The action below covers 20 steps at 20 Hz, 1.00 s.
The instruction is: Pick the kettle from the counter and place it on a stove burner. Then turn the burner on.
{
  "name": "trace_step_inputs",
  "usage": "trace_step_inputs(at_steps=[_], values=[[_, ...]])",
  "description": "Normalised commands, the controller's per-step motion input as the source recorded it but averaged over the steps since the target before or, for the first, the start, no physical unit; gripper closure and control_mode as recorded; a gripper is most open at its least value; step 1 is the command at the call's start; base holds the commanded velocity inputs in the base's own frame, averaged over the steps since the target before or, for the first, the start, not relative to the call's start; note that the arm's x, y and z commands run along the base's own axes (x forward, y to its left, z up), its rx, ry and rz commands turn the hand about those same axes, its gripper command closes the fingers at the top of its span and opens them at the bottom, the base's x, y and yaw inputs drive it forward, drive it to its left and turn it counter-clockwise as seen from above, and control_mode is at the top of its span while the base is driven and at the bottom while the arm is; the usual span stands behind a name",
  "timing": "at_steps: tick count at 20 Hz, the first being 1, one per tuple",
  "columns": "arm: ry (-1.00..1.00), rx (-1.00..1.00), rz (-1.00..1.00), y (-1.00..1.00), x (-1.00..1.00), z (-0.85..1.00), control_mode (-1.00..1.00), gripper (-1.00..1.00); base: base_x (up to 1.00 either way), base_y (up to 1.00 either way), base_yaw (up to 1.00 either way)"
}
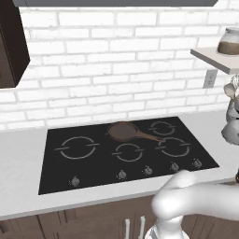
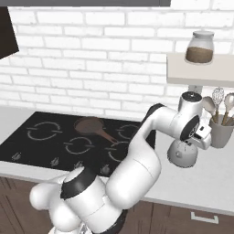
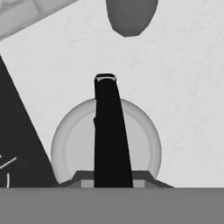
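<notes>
The silver-grey kettle (image 2: 182,155) stands on the pale counter (image 2: 215,178) right of the black cooktop, next to the utensil holder. From above, the hand view shows its round body (image 3: 74,144) with a black handle (image 3: 109,131) running across the top. My gripper (image 2: 188,142) hangs straight over it and is shut on that handle, whose near end passes between my fingertips (image 3: 83,180). The kettle's edge also shows at the far right of the left base view (image 1: 232,131). The mid-sized stove burner (image 1: 175,147) is the bare front right ring.
A brown frying pan (image 1: 125,131) sits on a rear ring, handle pointing right. Several knobs (image 1: 148,170) line the cooktop's front edge. A grey holder with utensils (image 2: 221,130) stands right of the kettle. Above it a wall shelf (image 2: 201,75) carries a jar (image 2: 199,47).
</notes>
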Motion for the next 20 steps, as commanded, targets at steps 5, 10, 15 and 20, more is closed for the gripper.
trace_step_inputs(at_steps=[5, 10, 15, 20], values=[[-0.19, 0.00, 0.00, 1.00, -0.21, 0.33, -1.00, 1.00, 0.00, 0.00, 0.00], [-0.17, 0.00, 0.00, 1.00, 0.00, 0.25, -1.00, 1.00, 0.00, 0.00, 0.00], [-0.01, 0.02, 0.00, 1.00, 0.21, 0.07, -1.00, 1.00, 0.00, 0.00, 0.00], [0.19, -0.04, 0.00, 0.75, 0.53, 0.00, -1.00, 1.00, 0.00, 0.00, 0.00]])
